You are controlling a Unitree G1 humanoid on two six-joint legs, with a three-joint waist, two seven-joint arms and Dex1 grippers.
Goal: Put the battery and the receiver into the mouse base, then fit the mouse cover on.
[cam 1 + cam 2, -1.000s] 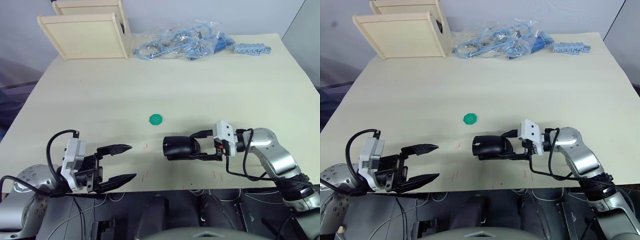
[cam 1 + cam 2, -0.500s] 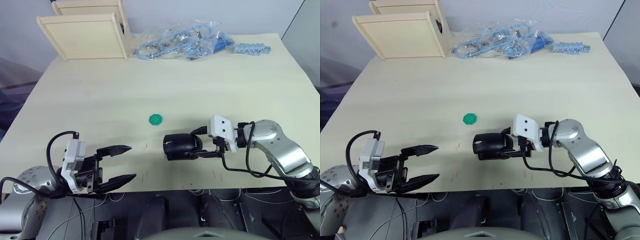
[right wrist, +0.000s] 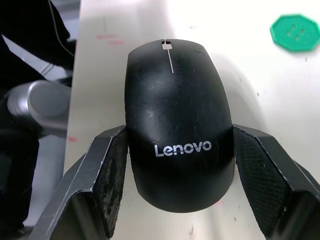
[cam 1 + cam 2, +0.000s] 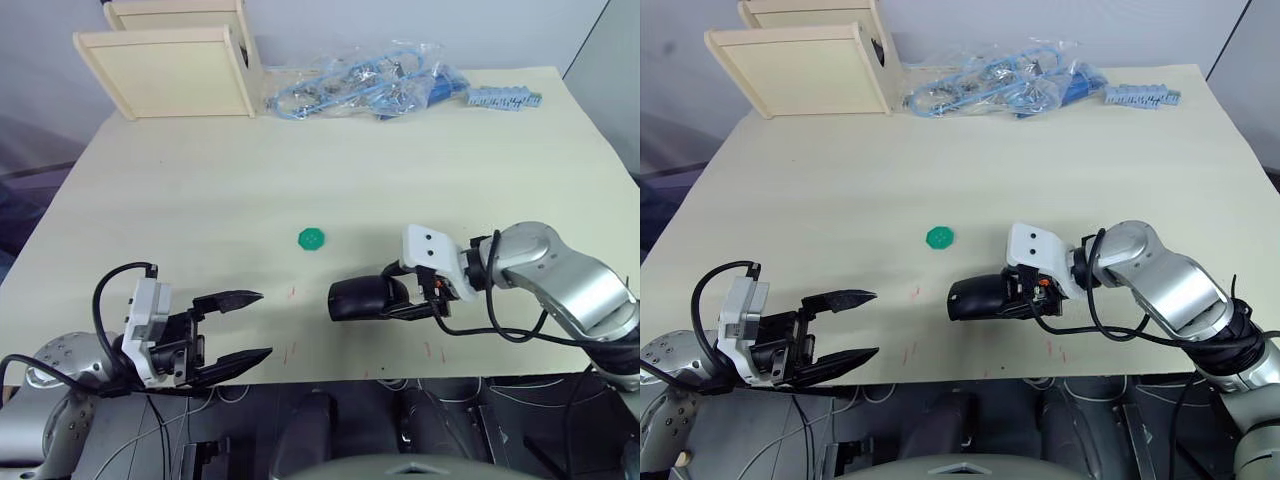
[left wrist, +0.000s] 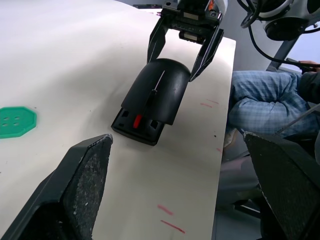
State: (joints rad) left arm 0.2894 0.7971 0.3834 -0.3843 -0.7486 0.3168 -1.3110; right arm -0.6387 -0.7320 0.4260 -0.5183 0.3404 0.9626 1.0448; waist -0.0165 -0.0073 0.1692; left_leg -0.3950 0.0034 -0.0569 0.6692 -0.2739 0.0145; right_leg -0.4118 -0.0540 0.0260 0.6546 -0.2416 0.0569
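Observation:
The mouse cover (image 3: 177,120), smooth black with grey lettering, sits on top of the mouse base (image 5: 137,122), whose red inner part shows at the front opening. The assembled mouse (image 4: 360,298) is held in the air near the table's front edge, right of centre. My right gripper (image 4: 388,295) is shut on its rear, one finger pressed against each side. My left gripper (image 4: 264,323) hovers open at the front left edge with nothing between its fingers, a hand's width left of the mouse. The battery and the receiver are hidden.
A green octagonal disc (image 4: 312,238) lies just behind the mouse. A wooden rack stands at the back left. A clear bag of blue parts (image 4: 370,85) and a grey-blue strip (image 4: 505,98) lie at the back. A person's leg (image 5: 265,100) is beyond the table edge.
My right wrist has risen and swung left over the mouse, still gripping it. The mouse has stayed almost where it was. The left arm has not moved.

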